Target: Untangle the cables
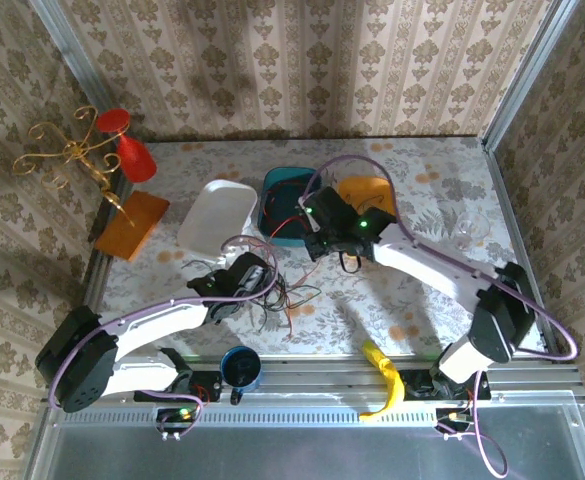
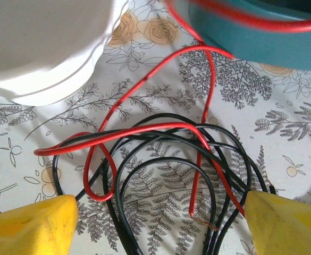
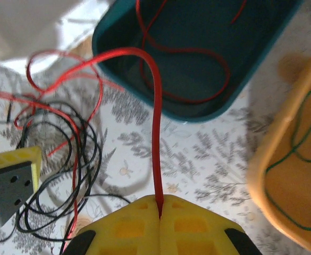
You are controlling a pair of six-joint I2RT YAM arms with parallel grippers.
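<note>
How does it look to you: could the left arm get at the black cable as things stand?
Probably yes: the left gripper is open, with the black cable looped between its fingertips; a red cable crossing it might get caught too.

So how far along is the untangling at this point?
Done: a green cable lies in the orange tub, and red cable already sits in the teal tub. In hand: the right pincer is shut on a red cable. Left: black cable and more red lie tangled on the table beneath the open left pincer.
</note>
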